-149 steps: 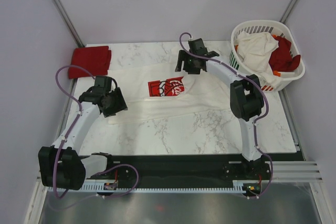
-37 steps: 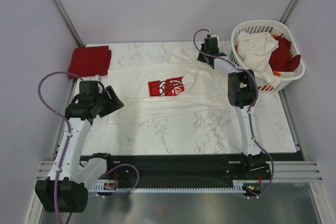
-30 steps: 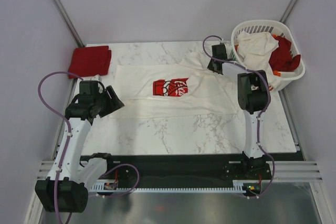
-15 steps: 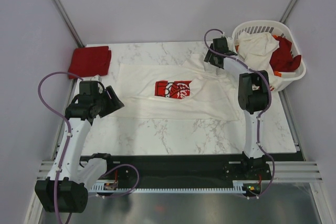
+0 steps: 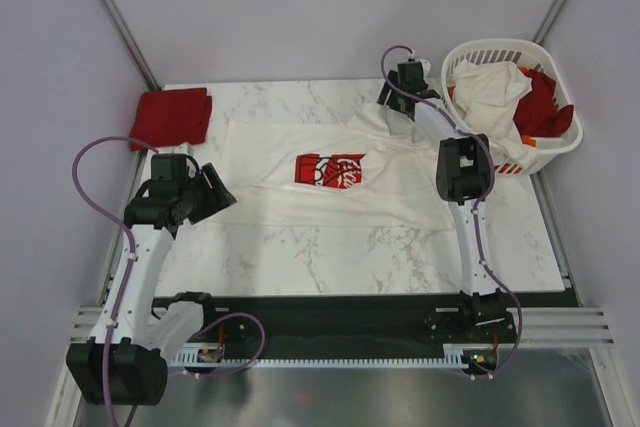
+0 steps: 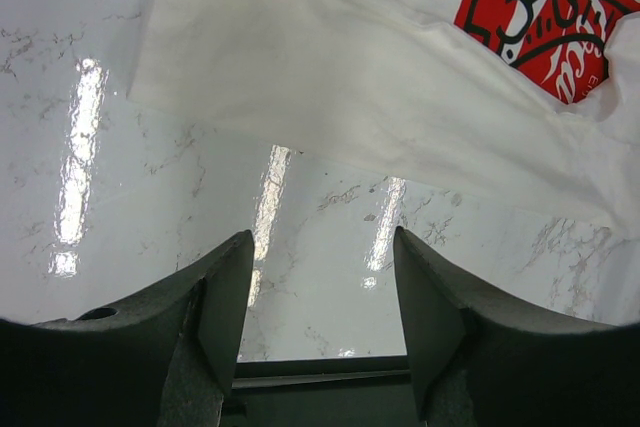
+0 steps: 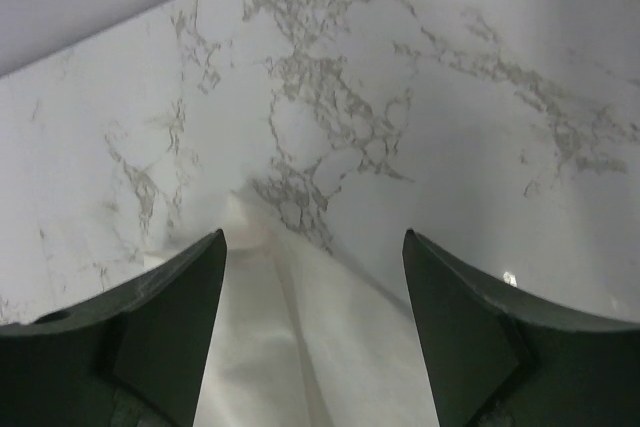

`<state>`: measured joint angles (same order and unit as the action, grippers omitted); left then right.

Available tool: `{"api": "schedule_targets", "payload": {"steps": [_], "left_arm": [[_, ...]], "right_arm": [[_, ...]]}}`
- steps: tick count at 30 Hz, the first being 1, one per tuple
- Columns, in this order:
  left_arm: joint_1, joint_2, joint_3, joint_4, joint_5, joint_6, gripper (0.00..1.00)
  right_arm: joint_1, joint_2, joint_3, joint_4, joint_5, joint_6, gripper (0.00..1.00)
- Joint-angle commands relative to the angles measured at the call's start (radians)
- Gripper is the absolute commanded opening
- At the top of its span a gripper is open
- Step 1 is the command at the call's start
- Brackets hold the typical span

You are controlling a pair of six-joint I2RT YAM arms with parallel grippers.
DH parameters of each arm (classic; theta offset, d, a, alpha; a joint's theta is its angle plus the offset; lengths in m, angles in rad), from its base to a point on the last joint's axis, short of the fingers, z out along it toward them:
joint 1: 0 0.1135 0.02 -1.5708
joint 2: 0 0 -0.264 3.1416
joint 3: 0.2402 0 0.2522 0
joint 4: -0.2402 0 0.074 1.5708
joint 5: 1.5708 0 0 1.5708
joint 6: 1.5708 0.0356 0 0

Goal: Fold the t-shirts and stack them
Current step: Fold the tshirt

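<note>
A cream-white t-shirt (image 5: 300, 192) with a red graphic (image 5: 330, 169) lies spread flat across the marble table. Its lower left edge (image 6: 350, 97) shows in the left wrist view, just ahead of my open, empty left gripper (image 6: 322, 237). That gripper (image 5: 222, 197) hovers by the shirt's left edge. My right gripper (image 5: 393, 107) is open above the shirt's far right corner. A narrow fold of that cloth (image 7: 270, 347) lies on the table below the open fingers, and nothing is held. A folded red t-shirt (image 5: 172, 115) rests at the far left corner.
A white slatted basket (image 5: 490, 44) stands at the far right with a cream shirt (image 5: 490, 92) and a red shirt (image 5: 540, 107) heaped in it. Lavender walls close the back and both sides. A black rail (image 5: 330, 312) runs along the table's near edge.
My right gripper opened and let go of the shirt's far right corner, which dropped flat; before that the shirt slid to the right. The left arm has risen a little.
</note>
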<state>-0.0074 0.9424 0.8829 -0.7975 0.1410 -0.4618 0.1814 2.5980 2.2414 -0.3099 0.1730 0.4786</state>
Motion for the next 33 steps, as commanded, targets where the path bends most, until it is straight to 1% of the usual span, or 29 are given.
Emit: {"api": "schedule_targets", "payload": {"steps": [1,6,7,9,10,11,12,14,15,16,17,22,24,27,28,30,33], "left_arm": [[0.006,0.004,-0.002,0.027,0.006,0.037,0.65],[0.006,0.004,-0.002,0.026,0.006,0.037,0.65],[0.033,0.004,-0.002,0.027,0.006,0.037,0.65],[0.034,0.001,-0.002,0.027,0.005,0.037,0.65],[0.035,0.002,-0.002,0.027,0.005,0.037,0.65],[0.034,0.004,-0.002,0.027,0.006,0.037,0.65],[0.035,0.004,-0.002,0.027,0.006,0.037,0.65],[0.035,0.004,-0.002,0.026,0.008,0.038,0.65],[0.034,0.004,-0.002,0.027,0.008,0.037,0.65],[0.035,0.004,-0.002,0.027,0.008,0.037,0.65],[0.034,0.004,-0.002,0.027,0.006,0.037,0.65],[0.035,0.004,-0.002,0.026,0.005,0.037,0.65],[0.038,0.009,-0.002,0.026,0.003,0.035,0.65],[0.040,0.000,-0.002,0.024,0.005,0.037,0.65],[0.038,-0.005,-0.002,0.026,0.003,0.035,0.65],[0.038,-0.016,-0.004,0.026,0.002,0.035,0.65],[0.040,-0.013,-0.002,0.026,-0.015,0.031,0.65]], "right_arm": [[0.015,0.030,0.049,-0.043,-0.055,-0.027,0.80],[0.033,0.057,0.069,-0.041,-0.069,-0.038,0.80],[0.033,0.060,0.070,-0.041,-0.069,-0.038,0.77],[0.035,0.062,0.061,-0.046,-0.067,-0.032,0.70],[0.036,0.060,0.054,-0.044,-0.067,-0.028,0.58],[0.036,0.057,0.041,-0.043,-0.064,-0.017,0.53],[0.035,0.057,0.037,-0.040,-0.067,-0.015,0.42],[0.035,0.062,0.032,-0.035,-0.069,-0.011,0.33],[0.036,0.065,0.032,-0.034,-0.072,-0.014,0.15],[0.036,0.068,0.037,-0.034,-0.067,-0.014,0.06],[0.035,0.068,0.038,-0.032,-0.061,-0.014,0.01],[0.038,0.063,0.084,-0.026,-0.082,-0.055,0.00],[0.041,0.030,0.104,-0.011,-0.099,-0.086,0.00],[0.058,-0.077,0.045,0.063,-0.063,-0.150,0.00],[0.064,-0.140,-0.004,0.086,-0.034,-0.172,0.00],[0.067,-0.193,-0.041,0.149,-0.027,-0.187,0.00],[0.072,-0.249,-0.057,0.164,-0.038,-0.221,0.00]]}}
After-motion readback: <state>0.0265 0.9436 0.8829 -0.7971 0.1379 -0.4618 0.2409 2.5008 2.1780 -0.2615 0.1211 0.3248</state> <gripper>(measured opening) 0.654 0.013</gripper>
